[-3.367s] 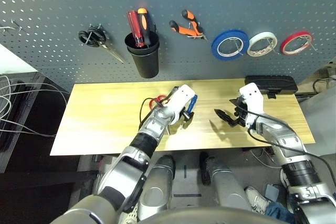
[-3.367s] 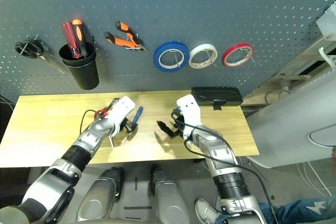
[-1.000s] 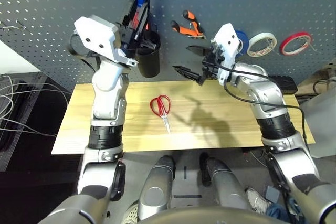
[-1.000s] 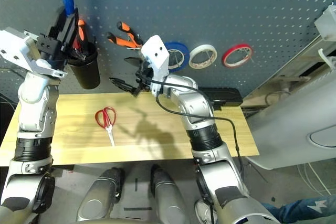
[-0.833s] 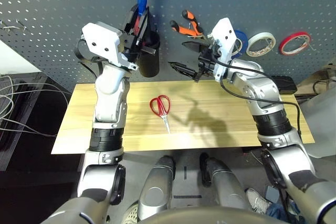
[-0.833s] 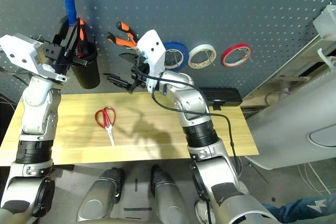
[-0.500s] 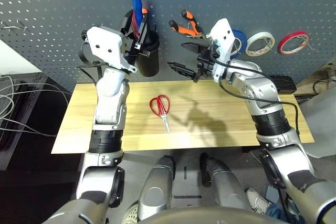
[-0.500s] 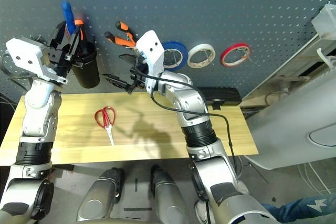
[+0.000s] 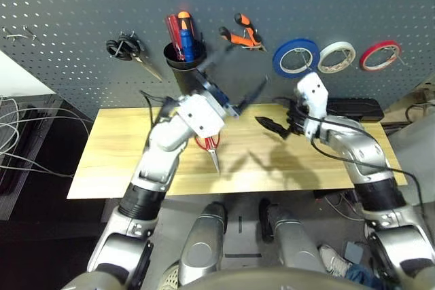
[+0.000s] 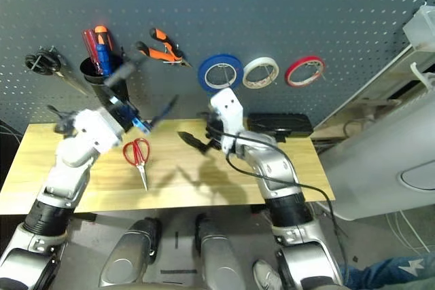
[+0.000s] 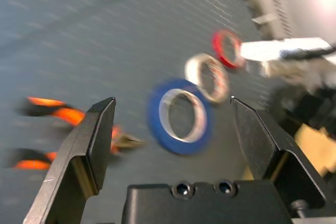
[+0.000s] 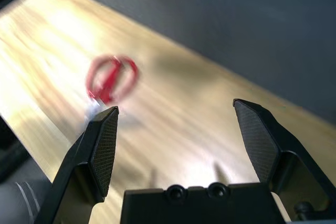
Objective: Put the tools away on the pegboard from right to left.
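Table (image 9: 122, 147) pale wood, smooth; pegboard (image 9: 81, 39) matt grey, perhaps metal; cup (image 9: 187, 76) black plastic.

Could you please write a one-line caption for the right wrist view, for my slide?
Open right gripper above the wooden table, facing the red-handled scissors lying there.

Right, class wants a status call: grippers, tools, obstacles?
Left gripper and right gripper open, empty. Slim blue-handled screwdriver in black cup. Red-handled scissors on table, nothing blocking.
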### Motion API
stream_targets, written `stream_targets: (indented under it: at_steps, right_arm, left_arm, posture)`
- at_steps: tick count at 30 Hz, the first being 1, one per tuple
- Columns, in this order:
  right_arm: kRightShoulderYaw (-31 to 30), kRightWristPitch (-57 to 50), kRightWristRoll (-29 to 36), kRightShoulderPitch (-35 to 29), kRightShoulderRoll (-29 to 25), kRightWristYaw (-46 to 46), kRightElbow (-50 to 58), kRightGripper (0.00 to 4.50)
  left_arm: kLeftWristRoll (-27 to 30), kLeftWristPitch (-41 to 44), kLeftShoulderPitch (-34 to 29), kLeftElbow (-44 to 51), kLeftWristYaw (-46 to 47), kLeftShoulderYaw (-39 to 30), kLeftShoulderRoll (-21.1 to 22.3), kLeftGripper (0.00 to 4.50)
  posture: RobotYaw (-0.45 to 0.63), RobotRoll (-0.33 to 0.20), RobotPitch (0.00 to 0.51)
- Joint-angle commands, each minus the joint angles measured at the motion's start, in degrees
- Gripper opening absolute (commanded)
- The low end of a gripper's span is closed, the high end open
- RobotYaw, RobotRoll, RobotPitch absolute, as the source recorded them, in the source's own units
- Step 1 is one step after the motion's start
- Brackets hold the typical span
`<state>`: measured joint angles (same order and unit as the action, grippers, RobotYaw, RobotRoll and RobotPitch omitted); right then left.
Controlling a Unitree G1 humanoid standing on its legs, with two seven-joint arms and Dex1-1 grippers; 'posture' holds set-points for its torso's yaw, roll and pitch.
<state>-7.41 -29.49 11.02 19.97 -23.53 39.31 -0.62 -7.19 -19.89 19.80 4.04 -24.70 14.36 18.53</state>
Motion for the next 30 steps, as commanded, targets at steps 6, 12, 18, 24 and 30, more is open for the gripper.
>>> stream_targets:
  at_steps: [6, 12, 18, 24, 30]
  right_arm:
    - [0.11, 0.54, -3.98, -1.04, -0.07, -5.57, -7.85, 4.50]
    - [-0.91, -0.39, -4.04, 0.30, 1.24, -5.54, -7.83, 4.50]
    - [-3.36, -2.14, -3.90, 2.45, 3.10, -3.91, -7.42, 4.50]
    - [-7.19, -1.12, -5.86, 4.51, 4.77, -2.62, -11.05, 4.50]
    - [-7.99, -0.54, -6.48, 6.59, 7.60, -2.87, -13.00, 4.50]
  left_arm:
    - [-4.75, 7.20, -0.28, -15.29, -4.64, 6.15, -0.47, 4.47]
    - [-6.95, 9.48, 1.71, -28.26, 0.36, 4.56, -2.77, 4.47]
    - [-7.47, 14.52, 4.15, -41.39, 8.00, 0.73, -3.15, 4.47]
    - [-7.52, 16.95, 5.55, -50.61, 15.33, -2.89, -1.68, 4.47]
    - [-5.92, 17.80, 6.45, -55.85, 21.07, -7.35, -0.47, 4.47]
  posture:
    - [0.08, 0.000, 0.214]
    - [0.08, 0.000, 0.217]
    - [0.08, 0.000, 0.219]
    - [0.08, 0.000, 0.218]
    - [0.09, 0.000, 0.218]
